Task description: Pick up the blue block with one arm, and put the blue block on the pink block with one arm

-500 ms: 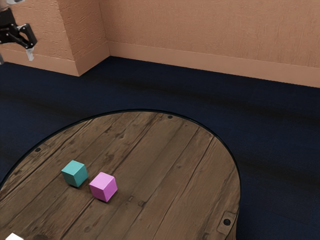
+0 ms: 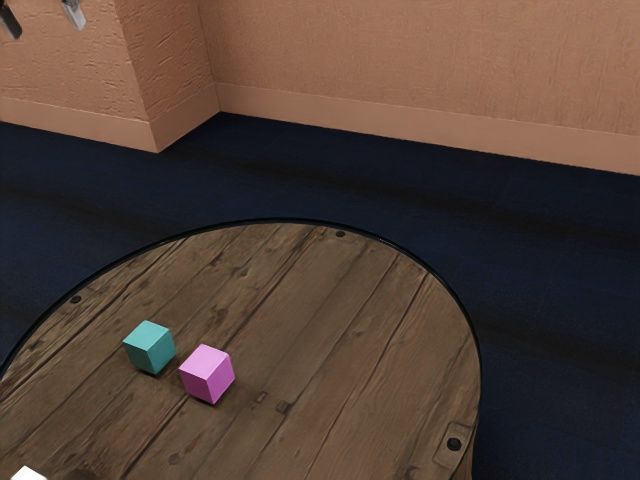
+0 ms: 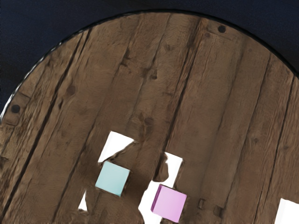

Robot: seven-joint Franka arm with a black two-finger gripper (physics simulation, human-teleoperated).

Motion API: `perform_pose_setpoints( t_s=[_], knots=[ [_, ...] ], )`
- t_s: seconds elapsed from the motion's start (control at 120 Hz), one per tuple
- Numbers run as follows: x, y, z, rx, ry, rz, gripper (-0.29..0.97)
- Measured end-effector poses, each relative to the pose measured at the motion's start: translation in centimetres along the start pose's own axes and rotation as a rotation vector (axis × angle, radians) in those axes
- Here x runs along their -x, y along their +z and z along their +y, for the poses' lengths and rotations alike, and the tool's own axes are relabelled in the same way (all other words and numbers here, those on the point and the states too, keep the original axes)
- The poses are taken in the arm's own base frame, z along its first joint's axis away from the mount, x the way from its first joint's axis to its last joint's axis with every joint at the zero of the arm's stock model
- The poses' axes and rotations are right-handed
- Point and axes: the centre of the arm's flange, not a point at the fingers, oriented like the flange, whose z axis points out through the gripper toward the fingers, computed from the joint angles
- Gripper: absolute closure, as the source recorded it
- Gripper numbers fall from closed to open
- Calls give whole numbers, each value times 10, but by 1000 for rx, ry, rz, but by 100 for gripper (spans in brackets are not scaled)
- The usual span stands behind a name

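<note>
My black two-finger claw (image 2: 40, 15) is hanging high in the exterior view's upper left corner, well above and away from the round table of weathered wooden planks (image 2: 330, 320). Only the two fingertips (image 2: 72, 12) are showing there; the rest of my hand and arm is cut off by the picture's edge. The tips are standing spread apart, with nothing between them.

The small blue-green cube, the blue block (image 2: 149, 347), is sitting flat on the table near the exterior view's left side, apart from my claw and untouched. The pink cube (image 2: 207, 373) is sitting just beside it, toward the exterior view's right and a little nearer the camera; a narrow gap seems to be separating them, though I cannot tell for sure from that angle.

My wrist camera is looking down on the table (image 3: 196, 93) from far above. The blue block (image 3: 112, 178) and the pink cube (image 3: 169, 203) are lying clearly apart there. Ragged white patches (image 3: 117, 142) are showing on the planks around the two cubes, and I cannot make out what they are. Another white shape (image 3: 287, 212) is being cut off at the picture's corner. In the exterior view a white scrap (image 2: 25, 473) is likewise peeking in at the lower left, too clipped to identify.
</note>
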Motion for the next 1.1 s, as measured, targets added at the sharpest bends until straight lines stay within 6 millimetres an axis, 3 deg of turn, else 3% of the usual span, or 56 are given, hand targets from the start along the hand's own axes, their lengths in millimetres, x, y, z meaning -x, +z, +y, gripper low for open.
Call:
perform_pose_setpoints(
  t_s=[0.067,0.1,0.142,0.2,0.275,0.35,0.475,0.533,0.617,0.733,0.8,0.925,1.1],
  knots=[
    [-16,35,-1,-25,-16,-63,0],
    [-14,52,-3,-38,-20,-101,0],
    [6,80,-8,-48,-19,-163,0],
    [59,119,-18,-46,-16,-230,0],
    [109,188,-28,-46,-18,-303,0],
    [130,264,-35,-60,-30,-388,0],
    [137,366,-56,-117,-52,-449,0],
    [134,390,-70,-134,-58,-428,0],
    [115,420,-78,-152,-28,-352,0],
    [61,429,-75,-159,-30,-252,0],
    [40,453,-73,-168,-31,-253,0],
    [31,498,-72,-166,7,-265,0],
    [26,520,-71,-143,143,-237,0]
  ],
)
